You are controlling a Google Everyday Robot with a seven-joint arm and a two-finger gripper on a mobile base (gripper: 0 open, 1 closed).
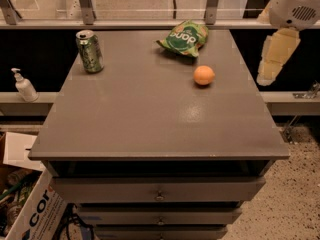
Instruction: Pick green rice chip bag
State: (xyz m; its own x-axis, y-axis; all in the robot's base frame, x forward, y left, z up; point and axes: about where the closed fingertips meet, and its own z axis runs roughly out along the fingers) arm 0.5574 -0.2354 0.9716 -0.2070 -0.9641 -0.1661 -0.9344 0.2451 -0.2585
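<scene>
Gripper (267, 74) hangs off the right side of the table (150, 119), level with its far half, clear of the top and touching nothing. Can't tell how far open it is; nothing seen in its hold. Bag (184, 38) lies flat at the far edge of the table, right of centre, lettering upside down to the camera. Orange (204, 75) sits just in front of it and a bit right, not touching. Green can (90, 51) stands upright near the far left corner, well apart from both. Table top is plain grey with a light glare patch mid-right; drawers (159, 196) with small knobs below. Pump bottle (23, 85) on a low ledge to the left. Cardboard box (30, 214) at bottom left, speckled floor (295, 194) at right, metal rail posts (85, 1) behind the table.
</scene>
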